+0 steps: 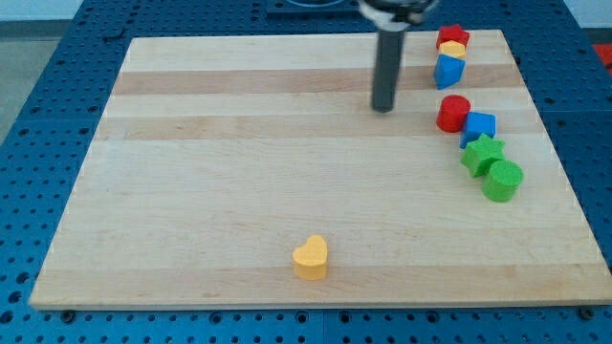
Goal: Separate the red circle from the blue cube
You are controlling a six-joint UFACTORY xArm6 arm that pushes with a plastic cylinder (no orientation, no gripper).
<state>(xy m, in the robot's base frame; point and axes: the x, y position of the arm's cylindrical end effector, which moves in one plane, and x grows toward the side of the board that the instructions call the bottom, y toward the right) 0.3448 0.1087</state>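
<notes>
The red circle stands near the board's right edge, touching the blue cube just to its lower right. My tip is at the end of the dark rod, to the left of the red circle with a gap of bare board between them. It touches no block.
A green star and a green circle continue the row below the blue cube. A red block, a yellow block and a blue block cluster at the top right. A yellow heart lies near the bottom edge of the wooden board.
</notes>
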